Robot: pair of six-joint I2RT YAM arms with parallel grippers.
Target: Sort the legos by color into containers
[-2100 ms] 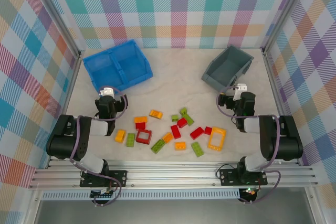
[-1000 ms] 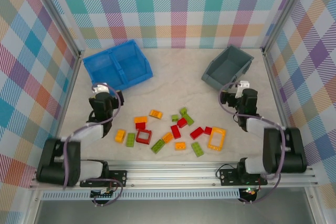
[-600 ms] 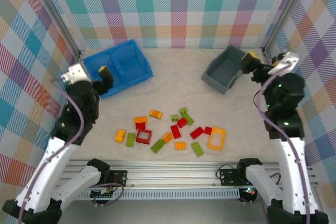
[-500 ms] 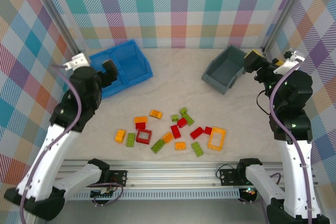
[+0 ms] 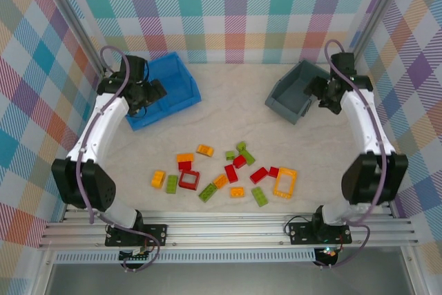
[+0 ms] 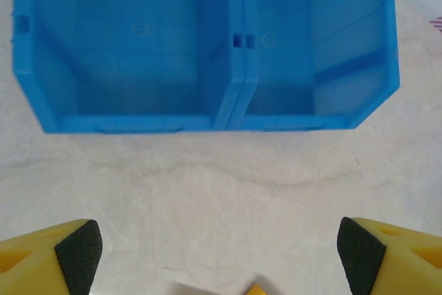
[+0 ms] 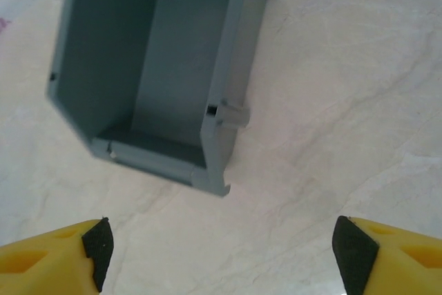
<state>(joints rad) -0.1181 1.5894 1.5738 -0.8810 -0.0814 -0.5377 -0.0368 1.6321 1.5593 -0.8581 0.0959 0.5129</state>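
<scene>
- Top external view: my left hand [image 5: 148, 91] hung over the blue bin [image 5: 178, 82], and my right hand [image 5: 321, 94] hung at the near edge of the grey bin [image 5: 293, 98].
- Left wrist view: fingers stood wide apart with nothing between them. Both compartments of the blue bin looked bare.
- Right wrist view: fingers were likewise apart and held nothing. The grey bin's inside was bare as far as it showed.
- The legos [image 5: 231, 173] all lay in a loose cluster on the bench [image 5: 235, 108], well apart from both hands and both bins. I judged the sorting not yet begun.
- Risk: several bricks touched or lay just beside a neighbour of another colour. A wide grasp could clamp two at once or shove the rest about.
- Risk: the yellow frame [image 5: 284, 182] and red frame [image 5: 188, 179] are open squares. A finger might land inside the hole and only push them.
- Risk: both arms reaching into the one central pile could foul each other.
- Risk: a release close to the blue bin's divider [image 6: 238, 46] could put a brick in the wrong compartment. A low hand might knock a bin askew.
- Writing: I could read no brand, label or lettering on the bins, bricks or hands.
</scene>
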